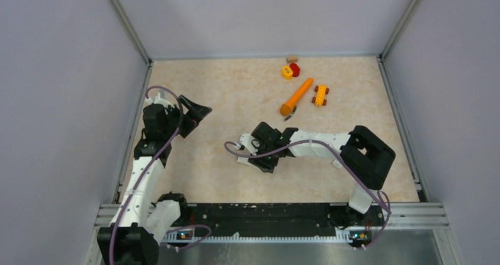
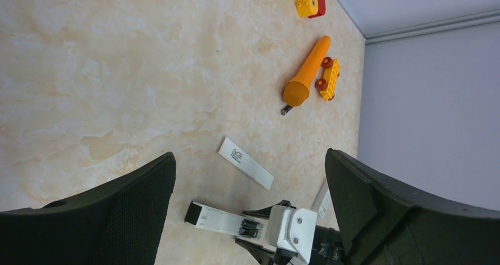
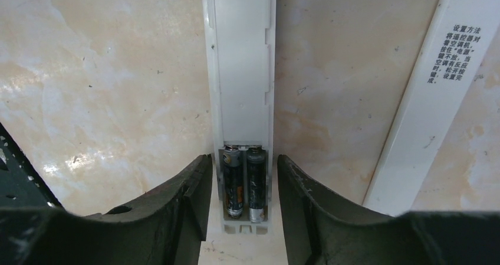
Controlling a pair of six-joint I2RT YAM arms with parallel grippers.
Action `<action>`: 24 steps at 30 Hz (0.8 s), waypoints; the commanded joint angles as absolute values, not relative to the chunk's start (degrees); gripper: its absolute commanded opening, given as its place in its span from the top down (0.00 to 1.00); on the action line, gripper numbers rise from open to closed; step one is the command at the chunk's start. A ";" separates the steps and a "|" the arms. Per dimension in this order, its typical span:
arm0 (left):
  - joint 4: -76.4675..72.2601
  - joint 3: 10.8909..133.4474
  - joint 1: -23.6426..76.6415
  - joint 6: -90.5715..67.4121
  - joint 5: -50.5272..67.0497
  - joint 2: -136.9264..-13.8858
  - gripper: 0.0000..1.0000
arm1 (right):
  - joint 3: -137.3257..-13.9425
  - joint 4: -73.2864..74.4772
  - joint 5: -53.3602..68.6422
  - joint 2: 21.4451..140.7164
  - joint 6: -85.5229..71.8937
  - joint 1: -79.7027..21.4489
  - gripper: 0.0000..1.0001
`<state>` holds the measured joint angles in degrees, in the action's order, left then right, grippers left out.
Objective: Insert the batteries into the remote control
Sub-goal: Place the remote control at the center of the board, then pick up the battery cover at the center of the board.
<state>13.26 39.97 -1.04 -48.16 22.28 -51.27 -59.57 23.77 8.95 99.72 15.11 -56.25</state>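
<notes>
Two claws: our left claw (image 2: pixel 250 153) hangs wide apart over the tabletop (image 2: pixel 118 70). Our right claw (image 3: pixel 244 157) straddles the remote control (image 3: pixel 242 70); whether it squeezes, we cannot tell. Its wrist view shows the batteries (image 3: pixel 242 182) seated between the fingers, with a labelled white cover (image 3: pixel 436 88) just right.

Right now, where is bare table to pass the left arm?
Bare: from the left gripper across the far middle to the orange toy microphone; also the near band between right gripper and rail. Crowded: far-right toys; the remote control and white strip beside it.
</notes>
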 commanded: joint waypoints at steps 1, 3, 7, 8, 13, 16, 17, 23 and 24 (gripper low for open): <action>10.17 40.40 -1.40 -46.87 22.81 -51.08 0.01 | -63.28 26.82 9.95 97.54 14.85 -56.69 0.52; 10.19 40.31 -1.41 -46.81 22.78 -51.14 0.01 | -63.63 26.41 11.06 95.40 14.63 -56.60 0.48; 10.20 39.95 -1.41 -46.76 22.66 -51.23 0.01 | -64.30 24.18 11.49 92.62 13.27 -55.99 0.47; 10.20 39.84 -1.41 -46.82 22.67 -51.32 0.01 | -64.00 22.35 10.43 91.95 12.34 -55.60 0.47; 6.54 38.15 -1.42 -49.52 26.48 -51.53 0.01 | -63.80 13.80 5.05 92.33 6.22 -51.50 0.46; 3.41 36.34 -1.41 -51.36 29.38 -52.19 0.01 | -68.74 15.63 3.11 97.63 3.84 -48.38 0.44; 3.17 36.11 -1.41 -51.45 30.28 -52.60 0.01 | -70.97 17.29 2.48 99.72 4.13 -48.05 0.44; 1.70 34.62 -1.32 -52.20 32.75 -54.50 0.01 | -81.10 24.58 0.43 110.87 8.35 -48.00 0.44; 1.49 34.43 -1.32 -52.28 32.86 -54.56 0.01 | -82.13 25.34 0.28 112.18 8.69 -48.02 0.44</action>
<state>6.07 35.33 -1.10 -51.37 30.17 -54.48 -77.14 20.75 2.31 107.98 7.05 -47.48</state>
